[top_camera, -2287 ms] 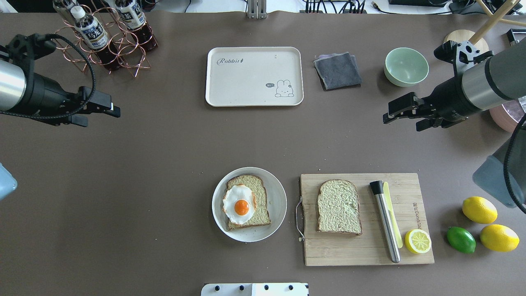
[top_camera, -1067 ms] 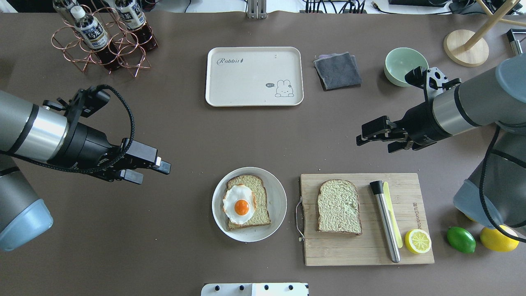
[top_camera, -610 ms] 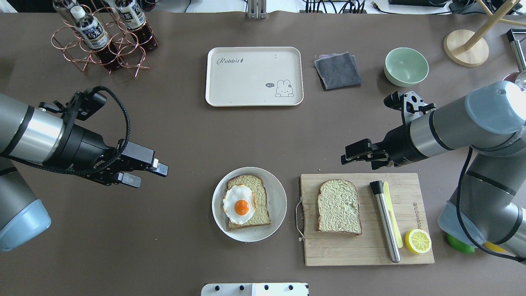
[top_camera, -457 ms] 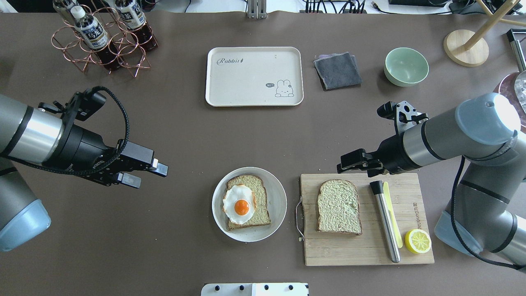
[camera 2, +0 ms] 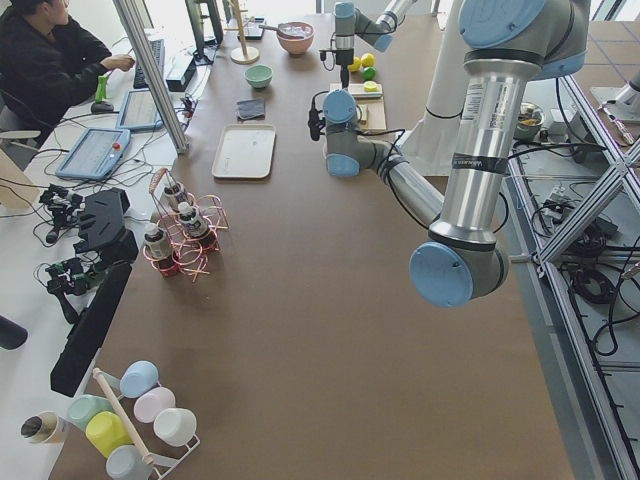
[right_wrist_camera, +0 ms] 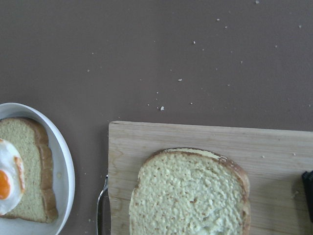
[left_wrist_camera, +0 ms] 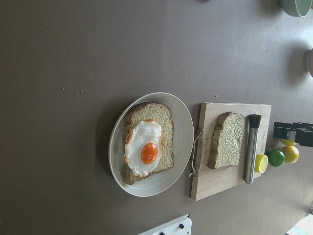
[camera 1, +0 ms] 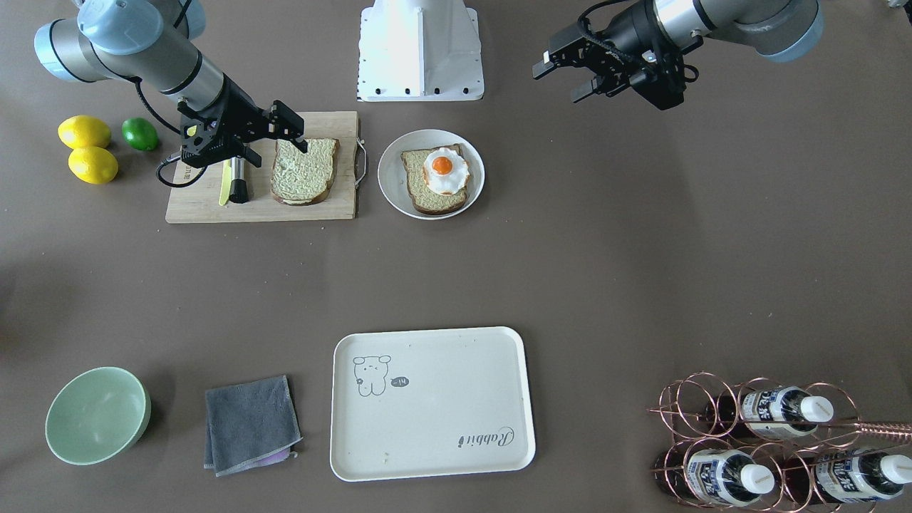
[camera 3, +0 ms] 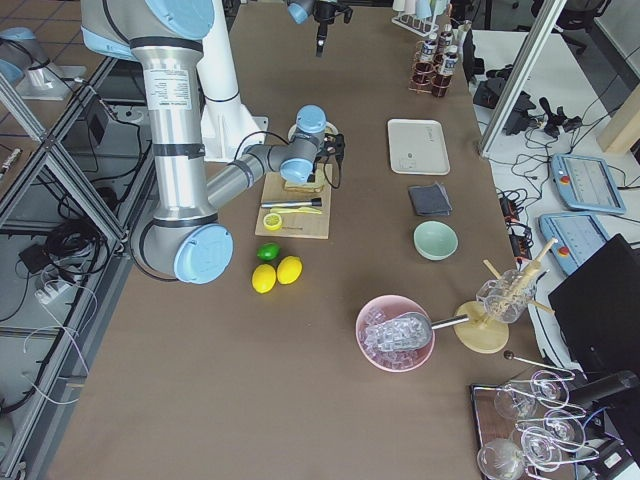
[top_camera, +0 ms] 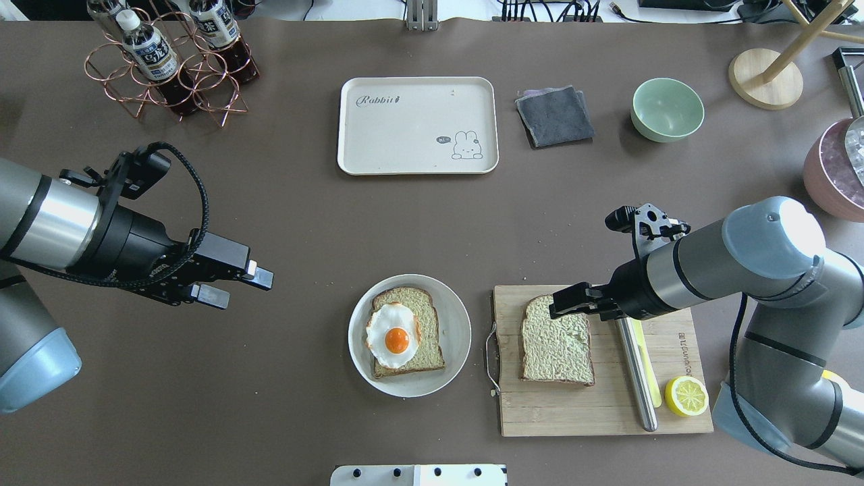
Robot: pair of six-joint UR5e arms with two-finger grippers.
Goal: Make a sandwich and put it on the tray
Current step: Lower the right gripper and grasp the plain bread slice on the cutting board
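Right end effector (top_camera: 572, 307): fingers spread, holding nothing; it hangs over the far edge of the bare bread slice (top_camera: 557, 344). The wrist view looks down on that slice from above.
Bare bread slice: directly below the right end effector, lying flat on the cutting board (top_camera: 580, 408), crumb side up.
Cutting board: under the right end effector. It also carries a metal rod (top_camera: 638, 378) just beside the slice on the robot's right, and a lemon half (top_camera: 686, 396) at the near right corner.
Plate (top_camera: 455, 337): near the right end effector, on its left, just beside the board's wire handle.
Second bread slice (top_camera: 422, 344): flat on the plate, with the egg (top_camera: 395, 334) on top of it, yolk up. The two slices lie apart, not stacked.
Left end effector (top_camera: 236, 287): fingers spread, holding nothing; it hovers above the bare tabletop (top_camera: 304, 216), well apart from the plate, which lies to its right.
Tray (top_camera: 412, 135): well apart from both end effectors, on the far side of the tabletop between them, printed side up.
Cloth (top_camera: 555, 116) and bowl (top_camera: 667, 109): beyond the right end effector, to the right of the tray.
Lemons (camera 1: 84, 132) and lime (camera 1: 140, 134): on the tabletop to the right of the board.
Bottle rack (top_camera: 169, 67): far beyond the left end effector, at the tabletop's far left corner.
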